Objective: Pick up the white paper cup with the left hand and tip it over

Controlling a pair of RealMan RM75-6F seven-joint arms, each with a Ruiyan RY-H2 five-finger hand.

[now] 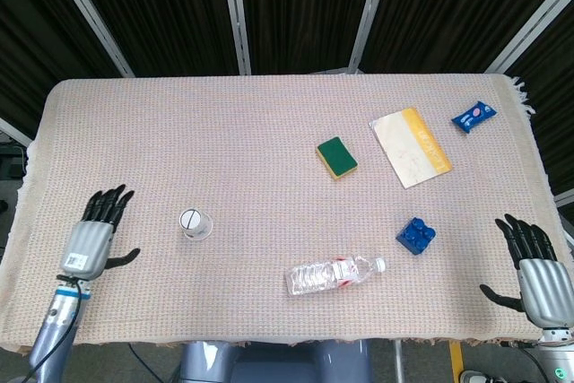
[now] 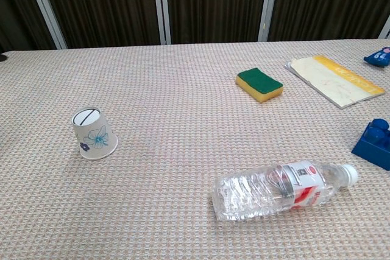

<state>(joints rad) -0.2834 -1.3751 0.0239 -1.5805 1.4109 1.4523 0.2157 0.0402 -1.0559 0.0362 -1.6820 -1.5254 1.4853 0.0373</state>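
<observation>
On the table point(image 1: 269, 132), your white flower-printed paper cup point(image 1: 194, 223) stood inverted; left hand point(image 1: 90, 241) spread empty, well apart.

On the surface point(image 1: 269, 132), the cup point(image 1: 195, 222) stands upside down at the left. The bottle point(image 1: 335, 274) lies near the front edge, the brick point(image 1: 416, 234) right of it, the sponge point(image 1: 336, 158) behind.
</observation>
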